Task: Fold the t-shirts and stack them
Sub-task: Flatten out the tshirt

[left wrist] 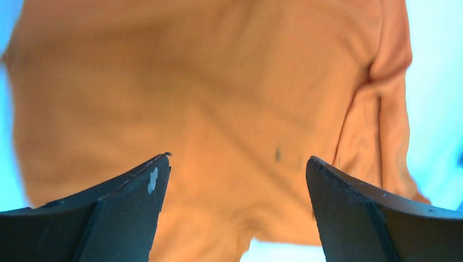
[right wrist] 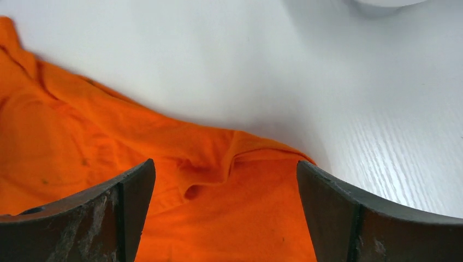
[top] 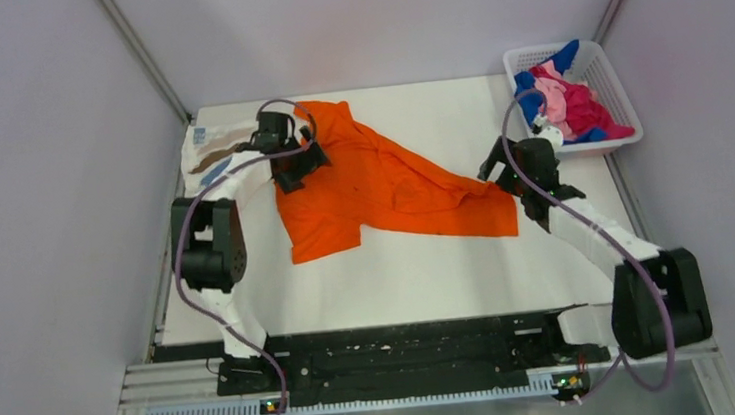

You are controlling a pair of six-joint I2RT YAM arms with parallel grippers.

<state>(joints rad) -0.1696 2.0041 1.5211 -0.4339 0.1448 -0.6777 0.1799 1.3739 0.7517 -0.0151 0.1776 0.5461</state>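
— Two grippers over one garment, seen from above: the plain bright orange t-shirt (top: 381,181) lies spread but skewed across the white table (top: 429,272). Where would you take hold?

— At its outer edges. The left gripper (top: 291,164) hangs over the shirt's far-left part, the right gripper (top: 502,184) at its near-right corner. I judge the step in hand to be flattening the shirt before any fold, so each gripper should pinch a single layer right at the edge, then both draw apart evenly.

— And the arms?

— The left arm reaches far out, elbow bent, wrist turned down. Just past the orange shirt's left edge lies the white t-shirt with brown and blue streaks (top: 208,151), partly under that arm. The right arm stretches low from its base, wrist pitched toward the shirt. Well to the right of the orange shirt, the white plastic lattice basket (top: 594,145) holds a heap of blue, pink and magenta shirts (top: 570,99).

— The left wrist view?

— The dark left fingers (left wrist: 131,213) stand wide apart with nothing between them. Orange cloth fills the view beyond, with a fold running down its right side. How high they are above it I cannot tell.

— The right wrist view?

— The right fingers (right wrist: 109,218) are spread too, and empty. They straddle a rumpled corner of the shirt where the hem puckers up, with bare table beyond. I'd come down so one finger slips under that pucker; otherwise it may only shove the cloth along.
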